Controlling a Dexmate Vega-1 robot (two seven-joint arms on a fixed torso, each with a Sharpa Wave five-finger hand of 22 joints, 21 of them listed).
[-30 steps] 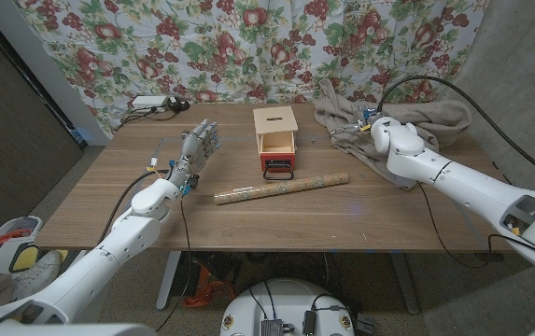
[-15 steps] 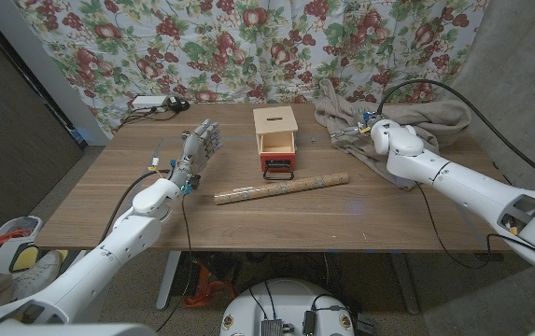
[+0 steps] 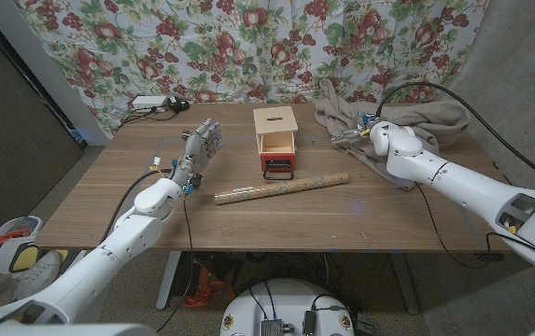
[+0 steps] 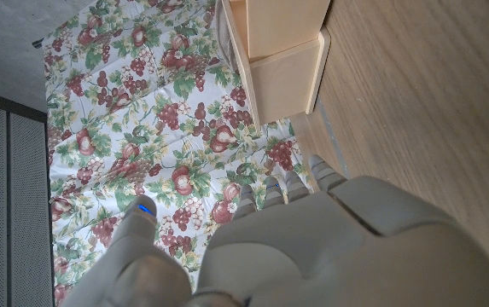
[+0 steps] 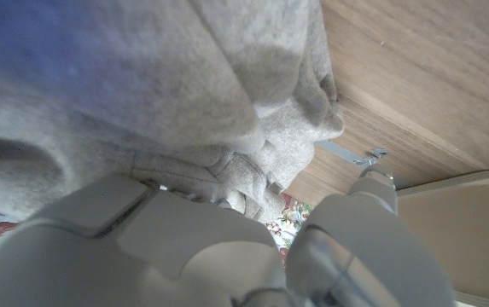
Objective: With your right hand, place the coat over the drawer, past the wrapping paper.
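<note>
A beige coat (image 3: 416,110) lies heaped at the table's back right corner. My right hand (image 3: 377,133) is at its left edge, against the folds (image 5: 142,77). Its thumb (image 5: 376,183) stands clear of the cloth and its fingers are hidden in the fabric. The small wooden drawer (image 3: 276,142) with a red front stands at the middle back, and its side shows in the left wrist view (image 4: 282,51). In front of it lies the wrapping paper roll (image 3: 281,189). My left hand (image 3: 200,149) is raised left of the drawer, fingers up and apart, holding nothing.
The wooden table (image 3: 248,224) is bare in front of the roll. A white power strip (image 3: 155,103) with cables lies at the back left. A floral curtain (image 3: 248,47) hangs behind. A small loose bit (image 5: 359,156) lies at the end of a grey tape strip on the wood beside my right thumb.
My right hand has edged slightly further into the coat's left edge. The left hand, drawer and roll have not moved.
</note>
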